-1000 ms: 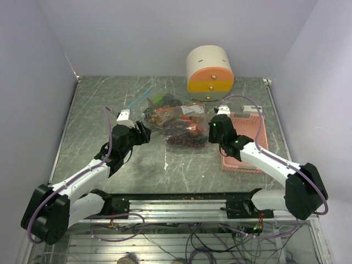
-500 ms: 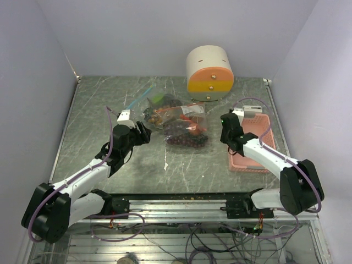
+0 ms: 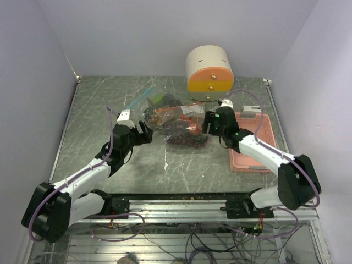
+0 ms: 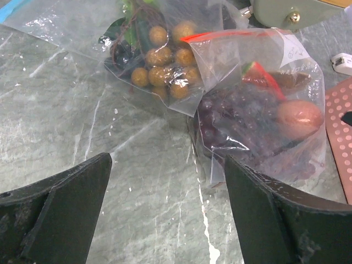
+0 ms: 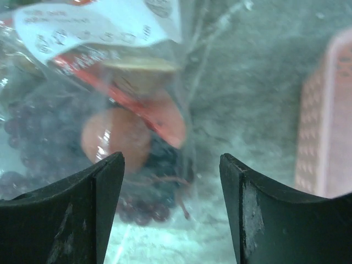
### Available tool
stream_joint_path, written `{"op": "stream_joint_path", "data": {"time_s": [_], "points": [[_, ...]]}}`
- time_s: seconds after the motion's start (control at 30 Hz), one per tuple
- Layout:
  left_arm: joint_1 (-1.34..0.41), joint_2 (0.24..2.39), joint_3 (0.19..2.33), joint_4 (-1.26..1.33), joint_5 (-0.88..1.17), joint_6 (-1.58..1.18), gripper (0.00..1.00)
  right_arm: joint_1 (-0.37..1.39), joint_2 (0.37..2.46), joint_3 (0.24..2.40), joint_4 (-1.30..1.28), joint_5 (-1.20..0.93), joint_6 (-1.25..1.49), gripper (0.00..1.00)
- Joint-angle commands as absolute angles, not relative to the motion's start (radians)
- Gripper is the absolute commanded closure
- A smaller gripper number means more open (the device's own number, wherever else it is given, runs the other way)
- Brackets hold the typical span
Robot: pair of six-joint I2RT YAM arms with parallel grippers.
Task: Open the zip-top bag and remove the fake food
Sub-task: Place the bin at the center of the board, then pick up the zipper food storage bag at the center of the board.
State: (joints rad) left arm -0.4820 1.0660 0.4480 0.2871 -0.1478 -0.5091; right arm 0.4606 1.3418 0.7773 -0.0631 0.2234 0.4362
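Left of centre in the overhead view, the left gripper (image 3: 144, 132) sits low with its jaws wide apart and nothing between them, pointing at two overlapping clear bags in the middle. The blue-zipped bag (image 4: 66, 27) holds the tan-brown grape bunch (image 4: 165, 58), and the red-zipped bag (image 4: 297, 66) just right of it holds the dark purple grape bunch (image 4: 231, 121) and a reddish-orange round fruit (image 4: 300, 118). At that bag's right edge the right gripper (image 3: 207, 124) also stands spread, gripping nothing, with the pink basket (image 3: 250, 148) further right.
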Motion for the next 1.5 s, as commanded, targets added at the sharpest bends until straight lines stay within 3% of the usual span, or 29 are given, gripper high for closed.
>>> {"op": "stream_joint_path", "data": {"time_s": [0.0,0.13,0.27,0.37,0.47,0.5,0.53,0.87,0.9,1.0,1.17,1.2,1.3,1.47], "points": [[-0.491,1.085,0.48,0.311,-0.162,-0.522,0.02,0.488,1.466,0.869,0.049,0.168,0.404,0.29],[-0.491,1.1,0.481,0.321,-0.153,-0.524,0.01,0.528,1.595,0.931,0.095,0.143,0.385,0.29],[-0.491,1.102,0.477,0.332,-0.155,-0.524,0.01,0.575,1.658,0.948,0.105,0.16,0.38,0.4],[-0.491,1.099,0.47,0.341,-0.159,-0.526,0.04,0.628,1.658,0.899,0.147,0.201,0.381,0.59],[-0.491,1.105,0.466,0.351,-0.155,-0.529,0.09,0.676,1.663,0.851,0.16,0.237,0.403,0.84],[-0.491,1.107,0.466,0.351,-0.155,-0.53,0.11,0.702,1.657,0.831,0.167,0.26,0.411,0.97],[-0.491,1.109,0.467,0.351,-0.156,-0.531,0.13,0.722,1.644,0.813,0.169,0.29,0.418,1.0],[-0.491,1.09,0.462,0.353,-0.153,-0.532,0.18,0.908,1.448,0.569,0.29,0.403,0.383,1.0],[-0.491,1.089,0.461,0.352,-0.152,-0.532,0.18,0.917,1.447,0.552,0.297,0.422,0.383,0.99],[-0.491,1.083,0.46,0.351,-0.154,-0.532,0.18,0.929,1.423,0.514,0.309,0.474,0.399,0.85],[-0.491,1.084,0.46,0.348,-0.144,-0.526,0.18,0.923,1.255,0.541,0.234,0.622,0.362,0.39],[-0.491,1.088,0.464,0.35,-0.132,-0.523,0.18,0.913,1.231,0.556,0.213,0.636,0.348,0.34],[-0.491,1.102,0.464,0.375,-0.076,-0.526,0.17,0.832,1.138,0.591,0.186,0.557,0.343,0.3],[-0.491,1.097,0.463,0.375,-0.072,-0.522,0.14,0.565,1.161,0.609,0.239,0.211,0.438,0.29]]}}
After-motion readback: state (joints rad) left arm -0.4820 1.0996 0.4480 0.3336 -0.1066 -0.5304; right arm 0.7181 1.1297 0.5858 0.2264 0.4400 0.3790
